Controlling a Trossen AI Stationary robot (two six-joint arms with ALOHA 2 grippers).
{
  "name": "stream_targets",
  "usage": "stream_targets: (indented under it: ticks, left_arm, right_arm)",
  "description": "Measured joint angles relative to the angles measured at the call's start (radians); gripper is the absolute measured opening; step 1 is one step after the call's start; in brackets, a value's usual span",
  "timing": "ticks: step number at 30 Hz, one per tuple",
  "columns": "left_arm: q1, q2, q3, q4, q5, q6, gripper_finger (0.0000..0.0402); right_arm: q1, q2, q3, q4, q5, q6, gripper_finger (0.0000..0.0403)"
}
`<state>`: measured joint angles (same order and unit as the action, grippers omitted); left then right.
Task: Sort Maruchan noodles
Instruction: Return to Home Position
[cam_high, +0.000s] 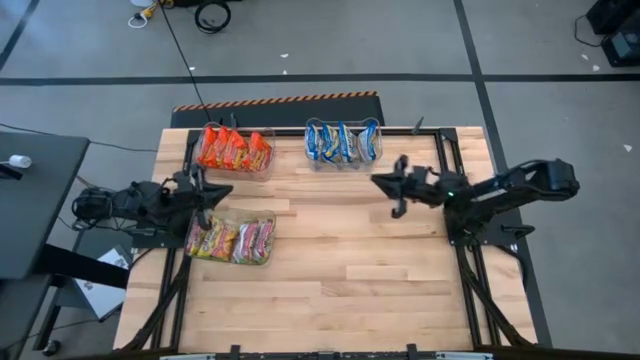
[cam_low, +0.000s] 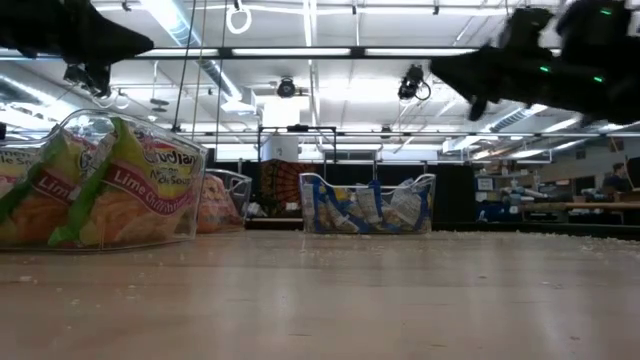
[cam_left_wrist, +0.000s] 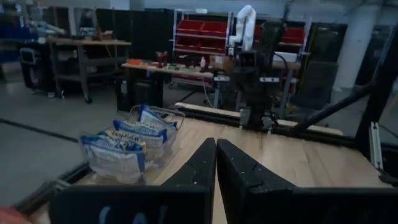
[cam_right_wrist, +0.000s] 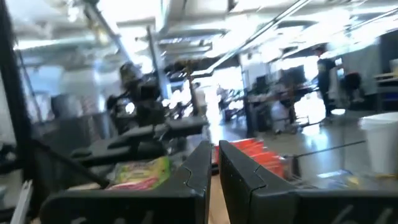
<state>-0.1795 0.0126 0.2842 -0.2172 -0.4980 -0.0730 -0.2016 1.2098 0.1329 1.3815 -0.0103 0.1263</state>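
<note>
Three clear bins (cam_high: 272, 152) are holding everything: orange-red packets (cam_high: 235, 150) upper left, blue packets (cam_high: 343, 142) upper centre, lime packets (cam_high: 232, 239) centre left. I'm judging the sorting done; left gripper (cam_high: 222, 190) and right gripper (cam_high: 381, 181) are hovering closed, empty.

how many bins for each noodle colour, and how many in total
orange-red packets: 1 bin
blue packets: 1 bin
yellow-green packets: 1 bin
total: 3 bins
</note>
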Motion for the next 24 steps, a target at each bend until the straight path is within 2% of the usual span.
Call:
stream_targets:
  ticks: [3,8,12,15,20,24]
  left_arm:
    - [0.0,-0.01,-0.034,0.019,-0.008,-0.033,0.002]
    - [0.003,-0.01,-0.155,0.206,-0.008,-0.047,0.002]
    - [0.004,-0.011,-0.274,0.336,0.044,-0.081,0.002]
    - [0.003,0.009,-0.275,0.296,0.072,-0.144,0.0021]
    - [0.004,0.051,-0.274,0.292,0.073,-0.017,0.0021]
    - [0.002,0.058,-0.275,0.301,0.089,-0.014,0.0021]
  right_arm:
    - [0.001,-0.018,-0.132,0.156,0.078,0.01,0.0037]
    - [0.0,-0.035,-0.128,0.157,0.12,-0.033,0.0037]
    - [-0.006,-0.007,-0.128,0.132,0.122,-0.017,0.0037]
    - [-0.006,0.041,-0.128,0.122,0.121,0.017,0.0037]
    - [0.017,0.133,-0.128,0.125,0.065,0.041,0.0037]
    - [0.044,0.22,-0.128,0.126,0.08,0.008,0.0037]
